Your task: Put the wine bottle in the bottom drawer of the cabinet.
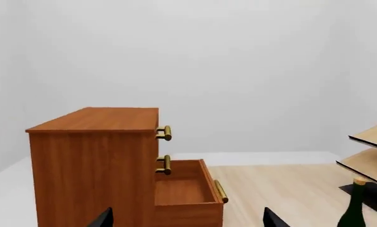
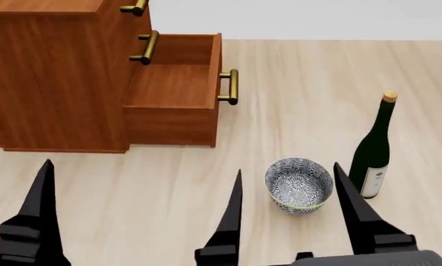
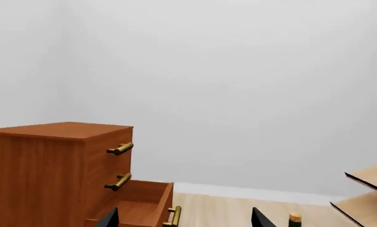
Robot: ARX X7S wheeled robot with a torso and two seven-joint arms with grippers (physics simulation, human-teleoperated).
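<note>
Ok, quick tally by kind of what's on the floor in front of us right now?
Cabinets: 1, the cabinet, its bottom drawer pulled open
Bottles: 1, the wine bottle, upright
Bowls: 1, the patterned bowl
Racks: 1, the light wooden rack
Total: 4

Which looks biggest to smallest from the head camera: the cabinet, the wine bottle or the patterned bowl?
1. The cabinet, by far.
2. The wine bottle, tall and slim.
3. The patterned bowl. It sits slightly nearer the camera, so the ranking looks safe.
</note>
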